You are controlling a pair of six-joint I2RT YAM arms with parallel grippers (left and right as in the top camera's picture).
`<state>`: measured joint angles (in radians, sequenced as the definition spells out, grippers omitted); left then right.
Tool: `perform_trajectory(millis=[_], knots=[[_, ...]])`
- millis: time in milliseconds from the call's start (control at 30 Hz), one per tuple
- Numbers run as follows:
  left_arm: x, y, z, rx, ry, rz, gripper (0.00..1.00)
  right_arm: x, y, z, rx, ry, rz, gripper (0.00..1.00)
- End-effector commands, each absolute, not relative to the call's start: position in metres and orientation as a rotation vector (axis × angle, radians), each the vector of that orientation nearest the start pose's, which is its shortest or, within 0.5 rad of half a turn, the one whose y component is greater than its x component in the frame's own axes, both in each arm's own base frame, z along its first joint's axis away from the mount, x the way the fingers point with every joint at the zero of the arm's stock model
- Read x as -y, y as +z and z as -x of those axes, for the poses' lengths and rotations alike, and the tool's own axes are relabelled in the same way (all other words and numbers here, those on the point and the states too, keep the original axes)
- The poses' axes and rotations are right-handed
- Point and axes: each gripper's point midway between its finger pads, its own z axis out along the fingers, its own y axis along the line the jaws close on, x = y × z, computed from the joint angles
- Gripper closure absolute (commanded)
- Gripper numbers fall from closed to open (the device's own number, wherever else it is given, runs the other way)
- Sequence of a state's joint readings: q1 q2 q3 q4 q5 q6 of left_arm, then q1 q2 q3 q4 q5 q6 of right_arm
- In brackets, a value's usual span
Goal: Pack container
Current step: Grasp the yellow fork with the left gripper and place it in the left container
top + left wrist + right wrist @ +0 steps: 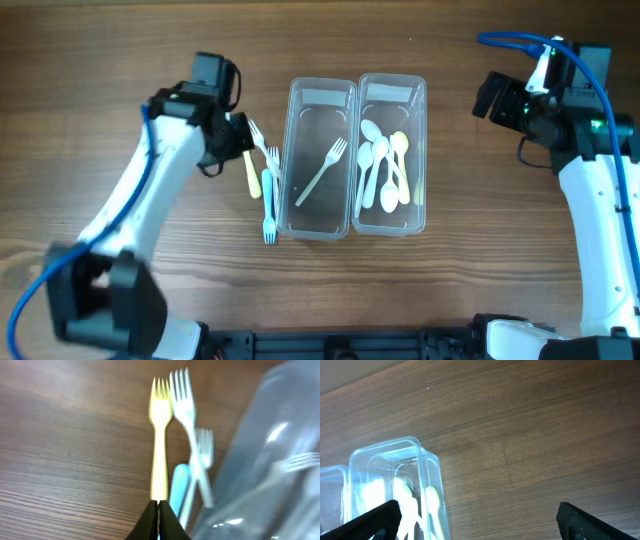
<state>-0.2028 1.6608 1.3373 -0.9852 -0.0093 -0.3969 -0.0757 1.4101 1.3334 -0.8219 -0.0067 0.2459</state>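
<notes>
Logging: left hand (159, 506) pinched shut, empty, above table by yellow fork (160, 445) | right hand (477, 512) spread wide, empty, toward right edge of bench (100, 60) | container (355, 150) mid-bench, long axis far-to-near edge, immediately to left hand's right; left hand nearer.

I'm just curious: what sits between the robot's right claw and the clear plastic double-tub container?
Nothing, only bare brown wooden table, from the right gripper to the clear plastic double-tub container; the overhead view shows it.
</notes>
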Motion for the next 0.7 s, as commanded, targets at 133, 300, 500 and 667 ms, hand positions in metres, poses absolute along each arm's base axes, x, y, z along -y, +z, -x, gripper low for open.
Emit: perform_trajectory(millis=[133, 300, 500, 667], knots=[[0.068, 0.135, -0.356, -2.811, -0.080, 0.229, 0.84, 0.029, 0.230, -0.382, -2.414, 0.089, -0.414, 0.00], [0.077, 0.064, -0.356, -2.995, -0.011, 0.203, 0.62, 0.029, 0.230, -0.382, -2.414, 0.089, -0.414, 0.00], [0.094, 0.008, -0.349, -3.119, 0.048, 0.132, 0.61, 0.029, 0.230, -0.382, -2.414, 0.089, -0.414, 0.00], [0.089, 0.004, -0.351, -3.111, 0.089, 0.149, 0.62, 0.029, 0.230, -0.382, -2.414, 0.089, -0.414, 0.00]])
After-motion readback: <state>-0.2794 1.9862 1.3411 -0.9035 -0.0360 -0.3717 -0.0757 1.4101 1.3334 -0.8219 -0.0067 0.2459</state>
